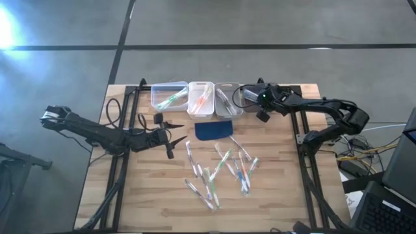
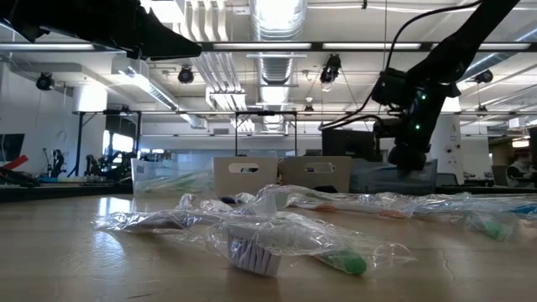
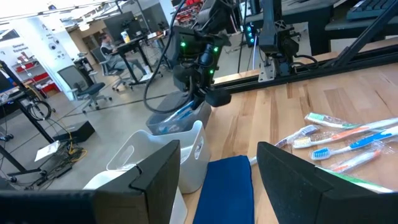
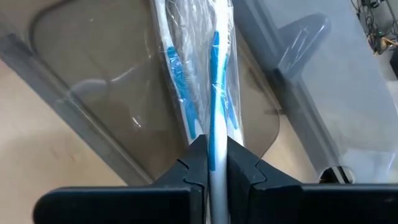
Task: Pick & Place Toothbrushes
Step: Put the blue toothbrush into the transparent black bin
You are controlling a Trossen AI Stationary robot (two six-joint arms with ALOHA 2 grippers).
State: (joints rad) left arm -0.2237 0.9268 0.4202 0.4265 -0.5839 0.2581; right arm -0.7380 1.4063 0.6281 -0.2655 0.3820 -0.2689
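Observation:
Several toothbrushes (image 1: 221, 170) in clear wrappers lie scattered on the wooden table, near the middle. My right gripper (image 4: 210, 146) hangs over the smoky grey bin (image 4: 87, 99) at the far edge, slanting down, shut on a blue-and-white wrapped toothbrush (image 4: 214, 81). In the high view that gripper (image 1: 251, 97) is at the right end of the row of bins. My left gripper (image 1: 179, 138) stays level above the table left of the dark blue pad (image 1: 214, 130), open, with nothing between its fingers (image 3: 155, 177). My right gripper pinches the wrapped blue toothbrush by its handle (image 4: 216, 134) between the two fingers. The brush runs straight out past the fingertips, slanting down into the grey bin (image 3: 171, 121). I cannot tell whether its far end touches the bin's floor.
Several bins stand in a row at the far edge: a clear one (image 1: 169, 95) holding green brushes, a white one (image 1: 201, 97) and a grey one (image 1: 227, 97). Black frame posts (image 1: 302, 140) flank both sides. Bare wood lies along the near edge.

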